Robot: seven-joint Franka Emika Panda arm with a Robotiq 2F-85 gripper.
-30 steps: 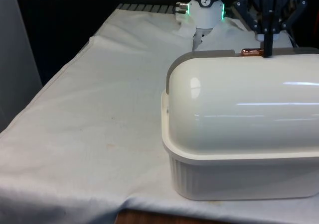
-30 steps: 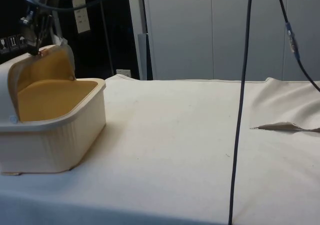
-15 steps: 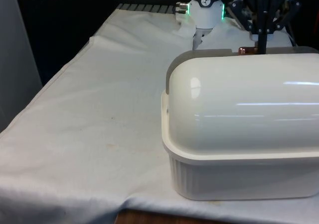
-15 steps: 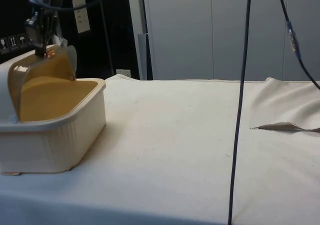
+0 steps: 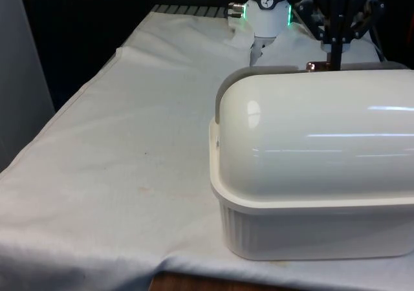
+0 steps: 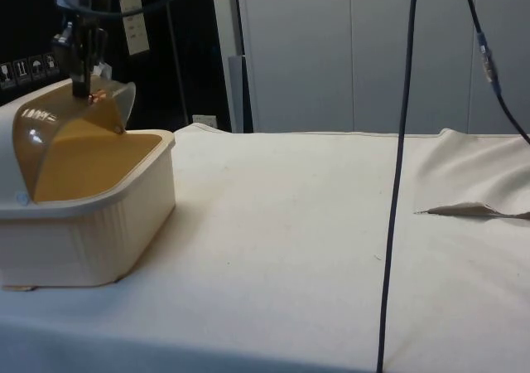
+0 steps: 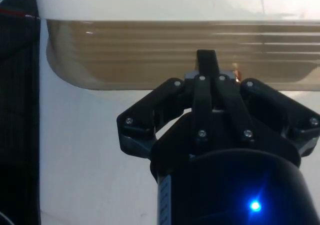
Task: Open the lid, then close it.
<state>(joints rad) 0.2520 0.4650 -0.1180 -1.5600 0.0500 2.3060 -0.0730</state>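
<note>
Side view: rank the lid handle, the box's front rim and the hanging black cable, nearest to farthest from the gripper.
1. Lid handle: copper-coloured, right at the fingertips of the gripper, on the lid's edge.
2. Front rim: lower, on the side of the bread box facing the open table.
3. Black cable: hanging far across the table, clearly farthest.

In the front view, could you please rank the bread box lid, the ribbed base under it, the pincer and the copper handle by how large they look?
1. Lid: largest.
2. Base: a narrower band under the lid.
3. Pincer: much smaller, but it sits farther from the camera, so partly distance.
4. Handle: smallest, a small copper piece beside the fingers.
</note>
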